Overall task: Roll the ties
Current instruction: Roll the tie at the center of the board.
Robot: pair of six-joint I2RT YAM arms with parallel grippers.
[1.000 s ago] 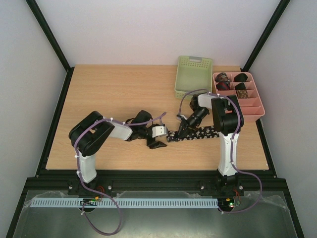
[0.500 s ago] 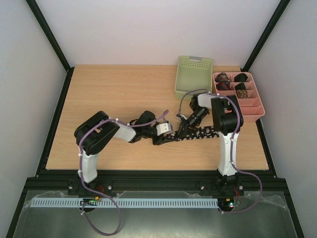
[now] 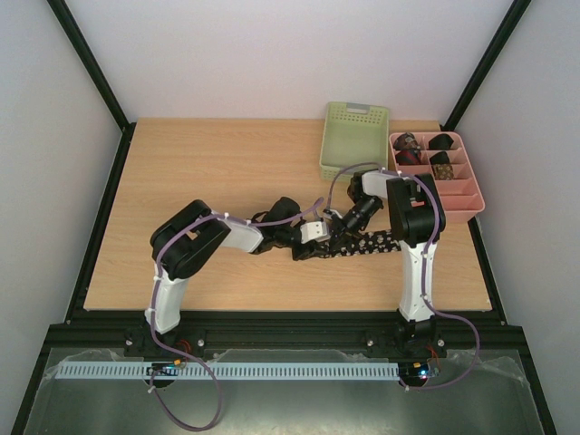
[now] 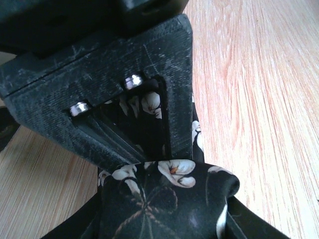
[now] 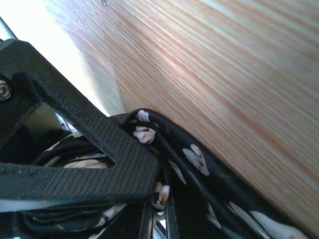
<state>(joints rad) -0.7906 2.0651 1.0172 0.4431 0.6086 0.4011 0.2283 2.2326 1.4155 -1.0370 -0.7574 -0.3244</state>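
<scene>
Black tie (image 3: 373, 242) lay flat on the worktop (image 3: 199, 172), right of centre and a little forward of the middle. Its free length ran right, under the right arm.

Left jaws were part closed around a bunched fold at the tie's left end, with fabric filling the gap in the left wrist view. Right jaws were closed tight just beside them, and several layers were pinched and wrapped at the finger.

Handling, judged: light, limp and slick. It had no stiffness, so layers would slide and the roll would spring loose if let go. Best hold looked like the folded end, across the full width, with the tail kept lightly taut. Pinching only one layer risked the core telescoping out.

Room: open worktop to the left and behind. The right side was tighter, with the green basket (image 3: 340, 168) and the pink tray (image 3: 473, 207) holding rolled ties (image 3: 410, 145) near the right arm's elbow. The two sets of jaws were almost touching, so collision was the main risk. The front edge was some way off.
</scene>
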